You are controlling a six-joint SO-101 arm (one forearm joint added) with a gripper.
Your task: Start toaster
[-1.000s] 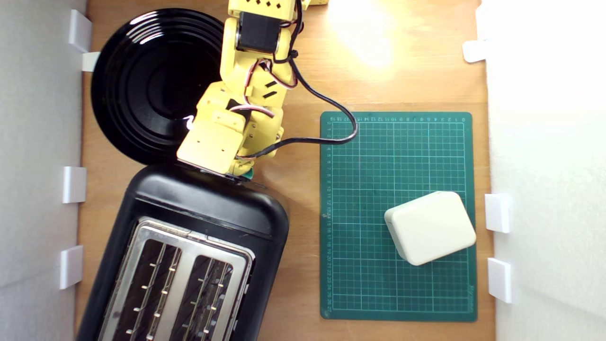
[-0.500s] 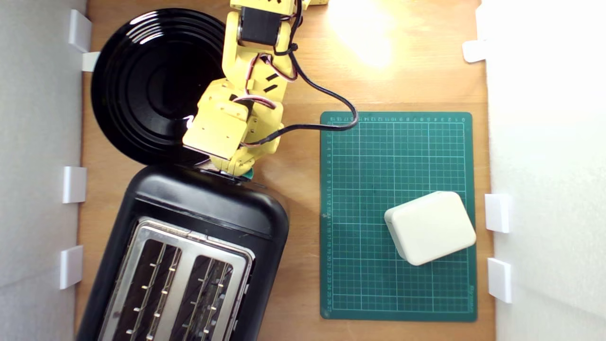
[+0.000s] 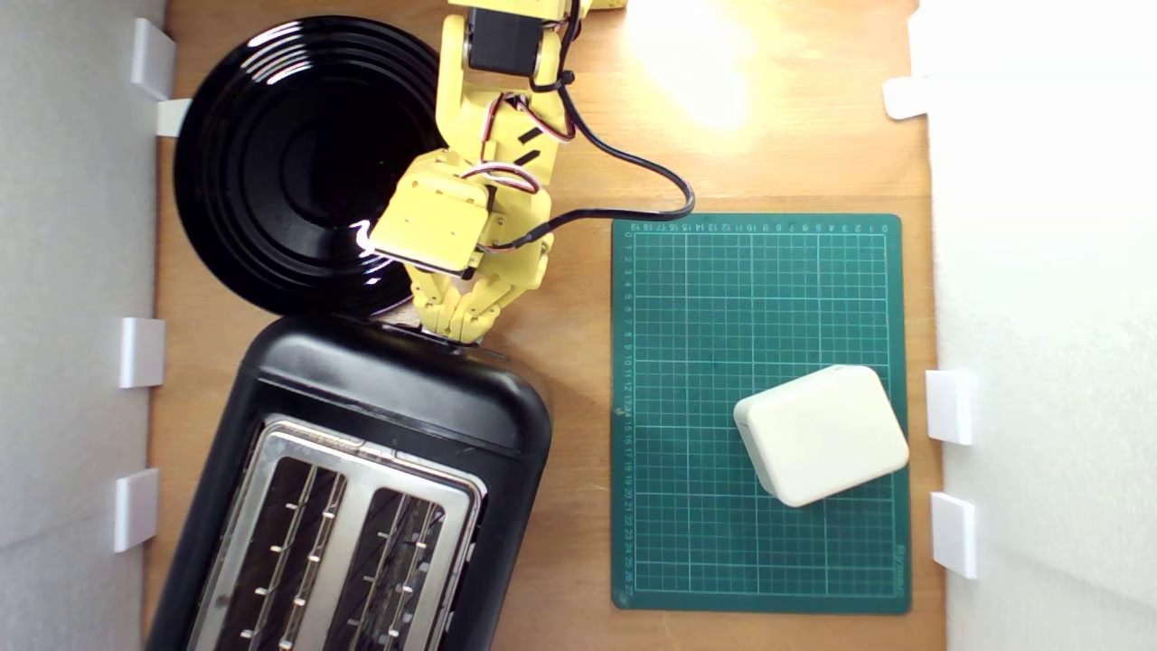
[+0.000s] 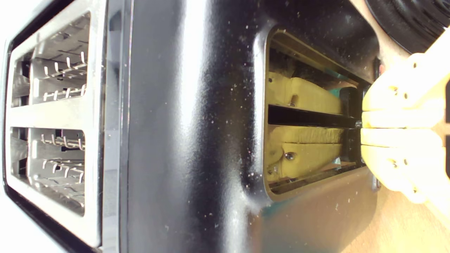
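A: Looking from the wrist first, what sits closest?

B: Yellow fingers [image 4: 397,105], pressed together with no gap between them, right at the bottom end of the lever slot [image 4: 309,117] in the toaster's [image 4: 190,123] glossy end face. Nothing is held between them. The panel mirrors them, so they look doubled.

A: And the lever knob?

B: A sliver of teal shows by the slot near the fingertips (too small to be sure it is the knob). In the exterior view the gripper [image 3: 461,330] covers that spot, so I cannot tell whether the tips rest on the knob or beside it.

A: Which way does the toaster lie from the gripper?

B: Directly ahead of the tips, touching or nearly so. The slot runs down the end face, from the silver top plate [image 3: 343,533] toward the wooden table [image 3: 578,380], so a start stroke would travel along that line; judging by the tips low in the slot, that press may already be near its end.

A: Farther off?

B: A black plate [image 3: 289,163] behind the arm, then a green mat [image 3: 759,298] carrying a cream box [image 3: 821,434], well apart on the exterior view's right.
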